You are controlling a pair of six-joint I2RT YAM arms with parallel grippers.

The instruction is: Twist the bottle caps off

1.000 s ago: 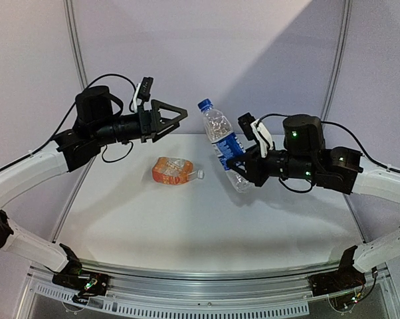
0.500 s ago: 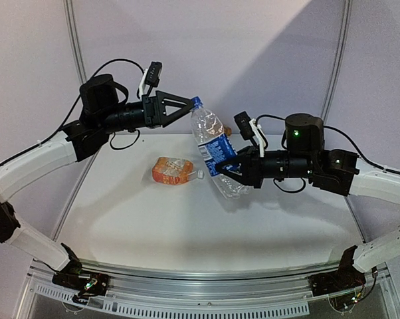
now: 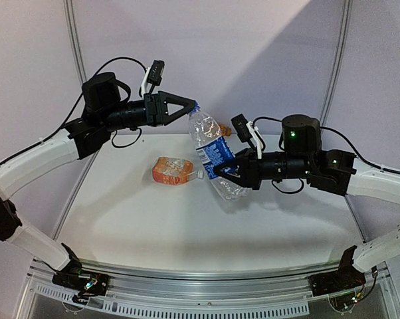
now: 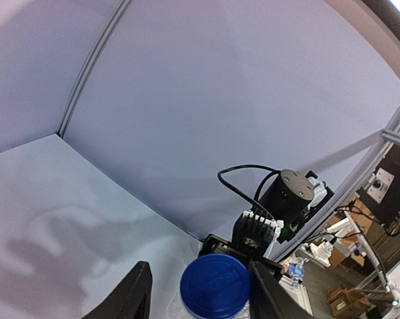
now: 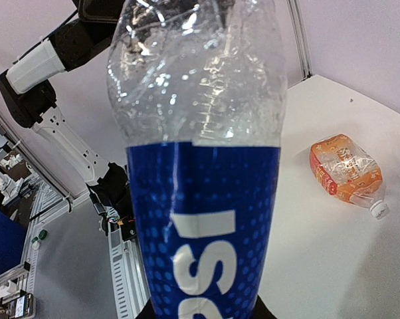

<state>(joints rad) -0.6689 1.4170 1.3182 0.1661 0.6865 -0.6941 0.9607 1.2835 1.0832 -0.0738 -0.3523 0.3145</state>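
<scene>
Gripping the water bottle (image 3: 213,156) with the right end effector (image 3: 228,171), above the bench (image 3: 153,226), neck slanted up and to the left. Flanking the blue cap (image 4: 214,286) with the left end effector (image 4: 200,296), jaws apart, gap on one side. Leaving the orange bottle (image 3: 171,170) flat on the bench.

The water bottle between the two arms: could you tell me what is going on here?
The right gripper holds the clear water bottle tilted above the table. The left gripper straddles its dark blue cap, with a gap showing on one side. The orange bottle lies on the table, white cap on.
</scene>
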